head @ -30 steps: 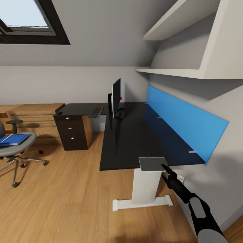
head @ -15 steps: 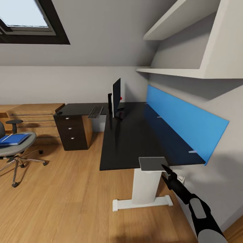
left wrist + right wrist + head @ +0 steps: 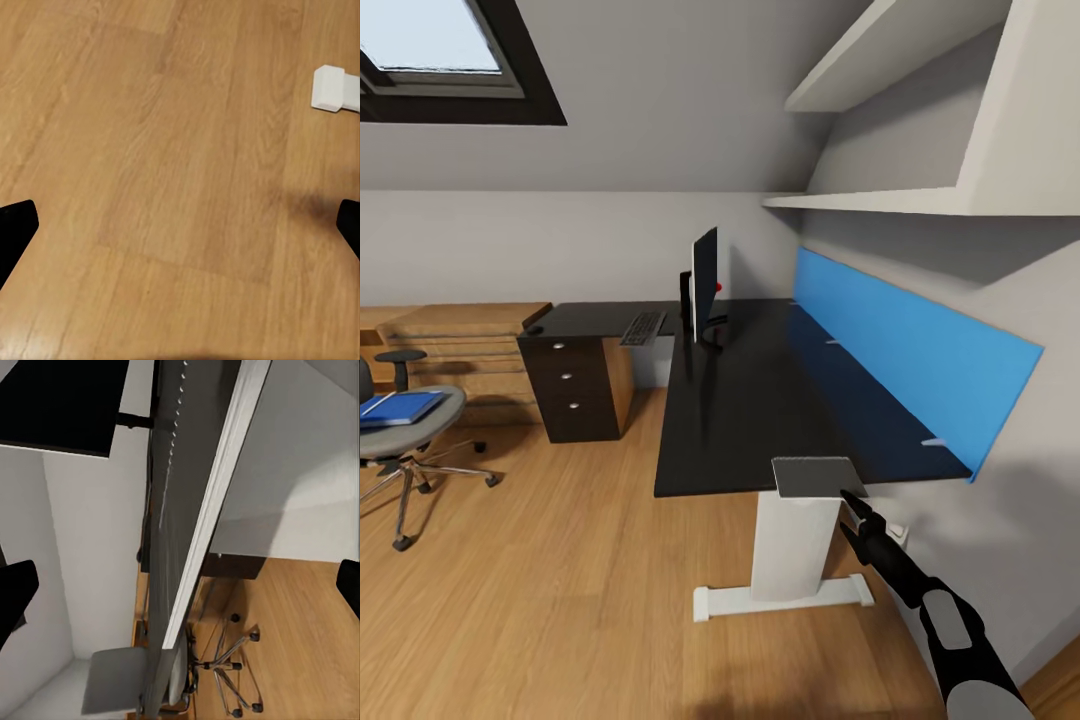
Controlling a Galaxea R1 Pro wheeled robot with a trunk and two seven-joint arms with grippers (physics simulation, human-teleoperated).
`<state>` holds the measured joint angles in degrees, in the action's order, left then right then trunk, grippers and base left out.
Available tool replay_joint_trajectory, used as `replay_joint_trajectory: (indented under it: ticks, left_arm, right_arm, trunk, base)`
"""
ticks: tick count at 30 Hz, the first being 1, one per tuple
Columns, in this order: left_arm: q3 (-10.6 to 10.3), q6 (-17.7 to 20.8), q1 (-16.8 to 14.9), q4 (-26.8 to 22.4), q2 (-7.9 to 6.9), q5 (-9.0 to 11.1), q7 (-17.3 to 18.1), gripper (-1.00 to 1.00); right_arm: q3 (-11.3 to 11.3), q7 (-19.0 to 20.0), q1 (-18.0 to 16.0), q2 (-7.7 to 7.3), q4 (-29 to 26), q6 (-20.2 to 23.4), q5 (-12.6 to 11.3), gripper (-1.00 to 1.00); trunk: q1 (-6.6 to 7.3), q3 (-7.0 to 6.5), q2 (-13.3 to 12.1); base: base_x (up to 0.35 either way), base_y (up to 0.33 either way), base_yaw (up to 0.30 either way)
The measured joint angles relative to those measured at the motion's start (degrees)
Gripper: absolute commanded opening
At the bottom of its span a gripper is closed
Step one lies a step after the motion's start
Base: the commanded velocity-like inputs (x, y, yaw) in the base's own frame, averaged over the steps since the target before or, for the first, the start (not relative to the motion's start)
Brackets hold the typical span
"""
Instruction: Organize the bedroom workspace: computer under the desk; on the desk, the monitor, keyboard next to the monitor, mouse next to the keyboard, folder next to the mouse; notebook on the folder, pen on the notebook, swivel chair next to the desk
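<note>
**Glossy black desk part-set, folder yet to move**

Black and shiny, the desk (image 3: 740, 400) fills the middle of the head view, with the monitor (image 3: 705, 287) upright at its far end and the keyboard (image 3: 644, 328) just to its left. A small dark shape near the far left corner may be the mouse (image 3: 535, 329). The blue folder (image 3: 398, 408) lies on the swivel chair (image 3: 405, 430) at the left edge, well apart from the desk. The notebook (image 3: 817, 477) sits on the near edge, edge-on between the right gripper's (image 3: 850, 505) open fingers. The left gripper (image 3: 180, 225) hangs wide open over bare floor. Folder, stacking, pen and chair seem left to do.
</note>
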<state>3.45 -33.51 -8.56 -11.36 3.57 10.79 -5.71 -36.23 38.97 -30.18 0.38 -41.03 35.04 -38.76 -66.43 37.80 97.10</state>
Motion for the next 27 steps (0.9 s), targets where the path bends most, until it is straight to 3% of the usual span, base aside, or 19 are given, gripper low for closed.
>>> replay_joint_trajectory:
  ticks: [13, 27]
  left_arm:
    - [0.12, 0.0, -0.02, 0.0, 0.0, 0.03, 0.07, 1.0]
    - [0.21, 0.0, -0.01, 0.0, -0.04, 0.04, 0.16, 1.0]
  right_arm:
    - [0.09, 0.0, 0.01, 0.15, 0.07, -0.02, 0.0, 1.0]
    - [0.1, 0.0, 0.0, 0.18, 0.08, -0.03, -0.03, 1.0]
  trunk:
    - [0.0, 0.0, 0.0]
    - [0.01, 0.0, 0.0]
  base:
    - [0.002, 0.0, 0.0]
    - [0.122, 0.0, 0.0]
